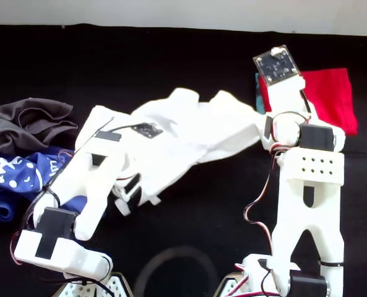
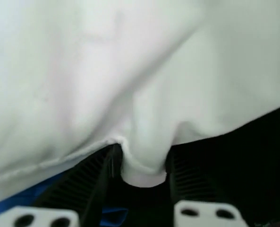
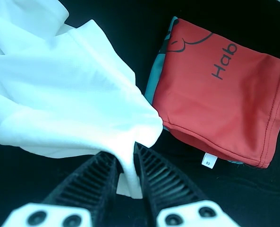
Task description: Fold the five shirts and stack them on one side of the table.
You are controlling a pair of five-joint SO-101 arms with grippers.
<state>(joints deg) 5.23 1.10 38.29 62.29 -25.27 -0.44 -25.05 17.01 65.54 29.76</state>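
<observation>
Two unfolded garments, a dark shirt and a blue shirt, lie heaped left of the white shirt. My left tool is closing on a fold at the white shirt's left side. My right tool pinches its right end. Just right of the white shirt lies the folded red shirt.

Black lettering, cut short by the shirt's folded edge, is being shown on the folded red shirt at the far right; a white tag with tiny marks is being shown at its hem. White markings on the blue shirt, at the left, are not being resolved as words.
</observation>
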